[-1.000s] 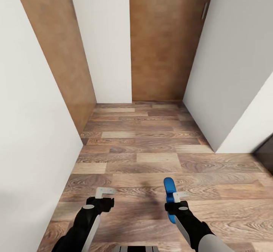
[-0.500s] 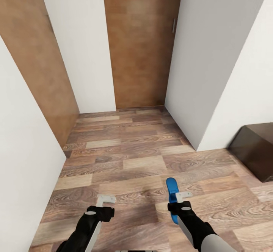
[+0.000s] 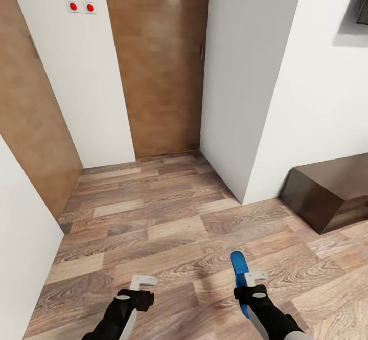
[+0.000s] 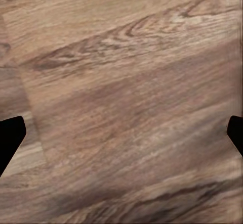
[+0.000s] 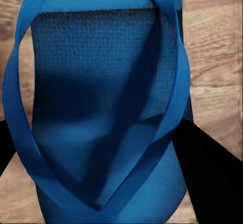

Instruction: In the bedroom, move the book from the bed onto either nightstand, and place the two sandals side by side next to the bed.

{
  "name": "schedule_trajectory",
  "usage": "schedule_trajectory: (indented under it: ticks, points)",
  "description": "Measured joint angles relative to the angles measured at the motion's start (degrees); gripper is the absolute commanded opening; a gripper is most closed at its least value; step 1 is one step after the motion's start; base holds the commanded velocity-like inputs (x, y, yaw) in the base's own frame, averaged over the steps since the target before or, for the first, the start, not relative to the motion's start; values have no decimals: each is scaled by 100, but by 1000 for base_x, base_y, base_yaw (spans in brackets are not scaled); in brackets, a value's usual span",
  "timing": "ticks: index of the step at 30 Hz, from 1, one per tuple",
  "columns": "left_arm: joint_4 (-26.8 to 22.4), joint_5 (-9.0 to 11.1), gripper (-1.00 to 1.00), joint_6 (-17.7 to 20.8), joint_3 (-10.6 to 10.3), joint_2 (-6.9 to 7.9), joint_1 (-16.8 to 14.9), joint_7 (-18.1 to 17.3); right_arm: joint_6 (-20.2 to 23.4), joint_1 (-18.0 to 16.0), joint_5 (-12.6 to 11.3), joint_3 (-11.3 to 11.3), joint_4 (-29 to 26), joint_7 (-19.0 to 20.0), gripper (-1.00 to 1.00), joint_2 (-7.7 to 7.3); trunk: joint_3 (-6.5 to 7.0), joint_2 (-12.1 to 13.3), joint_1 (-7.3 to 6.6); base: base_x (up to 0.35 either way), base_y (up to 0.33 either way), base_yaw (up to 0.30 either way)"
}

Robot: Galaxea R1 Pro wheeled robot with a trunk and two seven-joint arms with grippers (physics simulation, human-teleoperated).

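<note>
A bright blue sandal point(image 3: 238, 268) hangs low over the wood-plank floor, and my right gripper point(image 3: 254, 277) is shut on it. In the right wrist view the sandal point(image 5: 101, 107) lies between the dark fingers point(image 5: 210, 171), with its straps facing the camera. My left gripper point(image 3: 142, 280) is open and holds nothing. The left wrist view has its fingertips point(image 4: 10, 138) wide apart over bare floor. The book, the bed, the nightstand and the other sandal are out of view.
I face a short corridor with white walls and a brown wooden door point(image 3: 158, 69) at its end. Two red buttons point(image 3: 82, 6) sit on the left wall. A white wall corner point(image 3: 243, 186) juts out ahead on the right, with a low dark-brown bench point(image 3: 332, 189) beyond it.
The whole picture has shifted left, so the camera has turned right: the dark bench and the red buttons have come into view. Both arms keep their pose, with the sandal still gripped.
</note>
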Motion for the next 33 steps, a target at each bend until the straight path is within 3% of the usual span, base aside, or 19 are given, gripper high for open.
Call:
schedule_trajectory:
  ticks: [4,9,13,30,33]
  points:
    - [362,0,100,-244,-4,-3,-35,-2,-13,247,0,-62,-4,-4,-100,-40,83,5,-10,0,0,-252]
    - [594,4,100,-401,-7,-10,-77,2,-191,472,17,-440,-7,-3,-100,-58,191,12,-23,0,0,-243]
    - [666,-13,100,-562,-11,-20,-85,12,-289,663,17,-552,-6,-5,-100,-79,279,17,-34,0,0,-243]
    - [717,-31,100,-808,-29,-37,-89,40,-347,876,8,-600,5,-1,-100,-177,656,40,-78,0,0,-250]
    - [717,-29,100,-816,-29,-38,-89,40,-348,877,8,-601,8,-1,-100,-179,710,159,-143,0,0,-247]
